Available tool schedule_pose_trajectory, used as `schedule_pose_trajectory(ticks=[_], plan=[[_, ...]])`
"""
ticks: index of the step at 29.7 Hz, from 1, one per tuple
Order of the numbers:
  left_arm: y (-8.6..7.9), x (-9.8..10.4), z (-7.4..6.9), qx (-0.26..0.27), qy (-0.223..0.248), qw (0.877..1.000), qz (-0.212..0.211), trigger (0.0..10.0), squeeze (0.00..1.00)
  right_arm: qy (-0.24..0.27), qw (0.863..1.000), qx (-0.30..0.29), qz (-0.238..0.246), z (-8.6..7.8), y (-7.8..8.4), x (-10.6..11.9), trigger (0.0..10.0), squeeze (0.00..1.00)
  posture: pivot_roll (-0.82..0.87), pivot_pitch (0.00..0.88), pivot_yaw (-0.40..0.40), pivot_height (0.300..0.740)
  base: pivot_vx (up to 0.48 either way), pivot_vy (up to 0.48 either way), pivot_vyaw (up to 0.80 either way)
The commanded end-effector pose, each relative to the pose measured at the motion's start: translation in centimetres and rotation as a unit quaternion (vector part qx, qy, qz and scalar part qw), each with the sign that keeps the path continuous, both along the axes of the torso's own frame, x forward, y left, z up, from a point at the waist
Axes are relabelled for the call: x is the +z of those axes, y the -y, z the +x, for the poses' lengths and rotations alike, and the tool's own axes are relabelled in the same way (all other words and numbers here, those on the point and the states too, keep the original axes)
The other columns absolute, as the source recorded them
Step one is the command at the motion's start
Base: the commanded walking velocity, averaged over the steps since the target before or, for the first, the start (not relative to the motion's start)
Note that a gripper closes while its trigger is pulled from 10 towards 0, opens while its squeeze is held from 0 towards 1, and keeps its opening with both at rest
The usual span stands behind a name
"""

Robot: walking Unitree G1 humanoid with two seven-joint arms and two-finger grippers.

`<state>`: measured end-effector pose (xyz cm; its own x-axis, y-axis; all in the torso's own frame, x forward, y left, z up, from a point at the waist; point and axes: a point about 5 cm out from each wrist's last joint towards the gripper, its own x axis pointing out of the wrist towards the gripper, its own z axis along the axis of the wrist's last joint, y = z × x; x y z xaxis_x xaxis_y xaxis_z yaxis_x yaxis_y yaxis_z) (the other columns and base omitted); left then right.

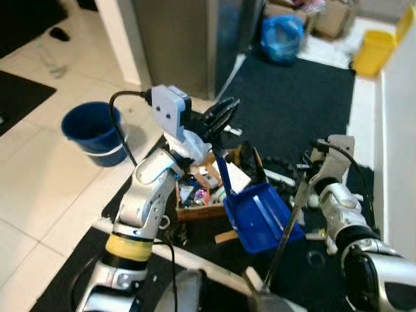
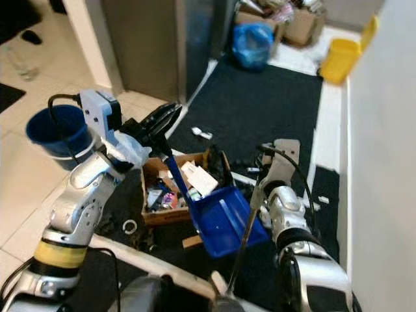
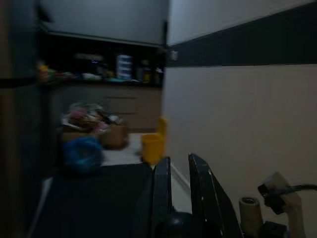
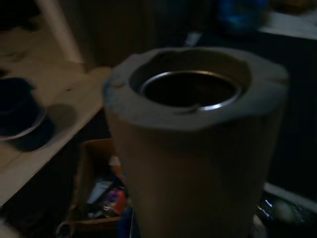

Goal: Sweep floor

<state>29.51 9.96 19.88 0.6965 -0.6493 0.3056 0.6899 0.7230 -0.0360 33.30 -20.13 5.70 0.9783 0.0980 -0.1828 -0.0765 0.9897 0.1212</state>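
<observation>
In the left eye view, the left gripper (image 1: 221, 117) is pinching its black fingers nearly together on the top of the handle of a blue dustpan (image 1: 260, 218), and the pan is hanging below it and toward the robot's right, tilted over a black mat (image 1: 292, 97). Just under that gripper a cardboard box (image 1: 201, 195) of mixed litter is sitting on the mat, and well off to its left a blue bucket (image 1: 91, 130) is standing on the pale tiles. The right gripper (image 1: 312, 172) is holding a thin broom handle (image 1: 286, 227) that is slanting down past the pan's right edge. In the right eye view, a blue bag (image 2: 252, 45) and a yellow bin (image 2: 338, 60) are sitting far beyond both grippers at the mat's end. In the left wrist view, dim, two fingers (image 3: 161, 186) are standing close, a narrow gap between them, pointing toward the bag and bin. In the right wrist view, a grey tube end (image 4: 193, 129) is sitting right against the lens, the box lying beneath it.
</observation>
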Motion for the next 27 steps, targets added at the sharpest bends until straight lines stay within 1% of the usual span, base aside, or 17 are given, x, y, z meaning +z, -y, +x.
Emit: schedule_pose_trajectory(ticks=[1,8,15,20,27], plan=[[0.2,1.8,-0.5,-0.011,0.034,0.999,-0.010,10.0,0.00,0.000,1.000,-0.003,-0.006,-0.1,0.3,-0.1,10.0,0.00,0.19,0.006,-0.055,0.740,0.000,0.000,0.75],[0.2,2.6,-0.8,-0.017,0.037,0.999,-0.018,10.0,0.00,0.024,1.000,-0.008,-0.012,0.2,0.7,0.8,10.0,0.00,0.20,0.012,-0.053,0.740,0.000,0.000,0.75],[0.2,3.3,-1.0,-0.015,0.037,0.999,-0.017,10.0,0.00,0.042,0.999,0.005,-0.014,0.6,1.3,1.7,10.0,0.00,0.20,0.013,-0.052,0.740,0.000,0.000,0.74],[0.1,3.5,-1.0,-0.013,0.035,0.999,-0.017,10.0,0.00,0.045,0.999,0.016,-0.014,0.6,1.2,1.9,10.0,0.00,0.20,0.015,-0.052,0.740,0.000,0.000,0.74],[0.0,3.6,-1.1,-0.015,0.031,0.999,-0.019,10.0,0.00,0.045,0.998,0.032,-0.011,0.7,0.6,1.8,10.0,0.00,0.21,0.015,-0.052,0.740,0.000,0.000,0.74]])
